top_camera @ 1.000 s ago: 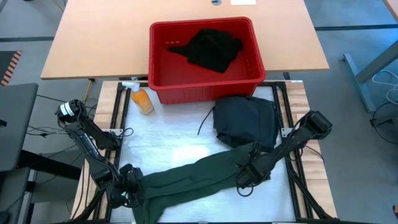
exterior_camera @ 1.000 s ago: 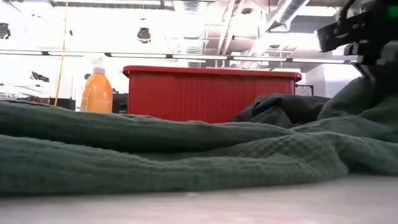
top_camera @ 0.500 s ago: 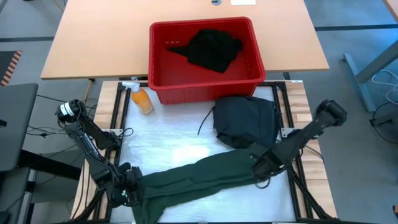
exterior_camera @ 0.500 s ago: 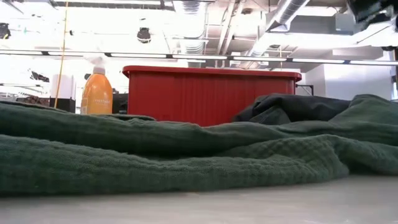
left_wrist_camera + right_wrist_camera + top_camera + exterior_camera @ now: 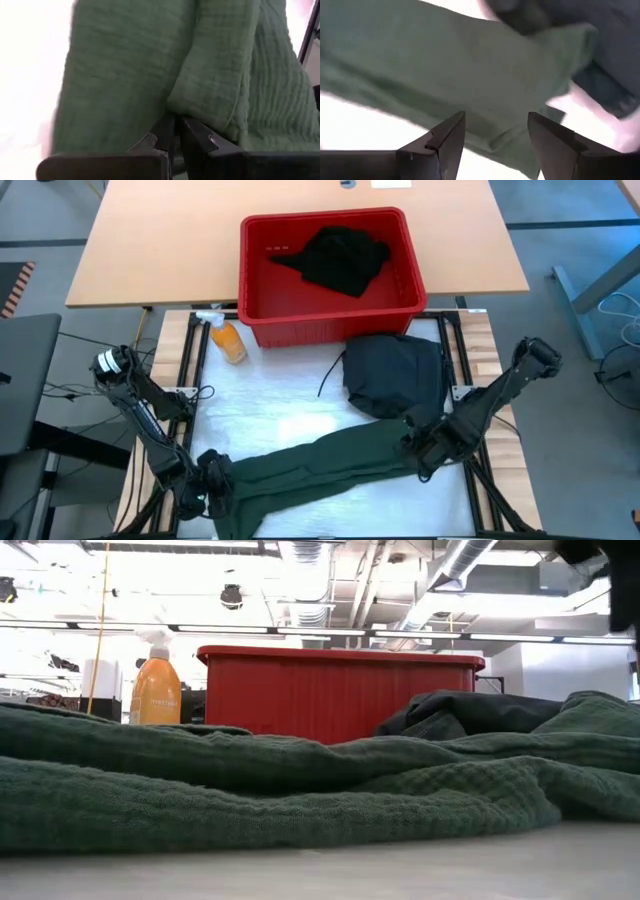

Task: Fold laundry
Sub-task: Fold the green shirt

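Bright overhead lighting; blown-out ceiling glare low view; wrist views blurred.

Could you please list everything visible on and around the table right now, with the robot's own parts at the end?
Green garment: one, dark green, stretched across the white mat's near side.
Folded garment: one, dark, on the mat in front of the basket's right end.
Black garment: one, bunched inside the basket.
Red basket: one, at the mat's far edge.
Spray bottle: one, orange, left of the basket.
White mat: one, under the garments.
Left gripper: shut on the green garment's left end.
Right gripper: open, above the green garment's right end.
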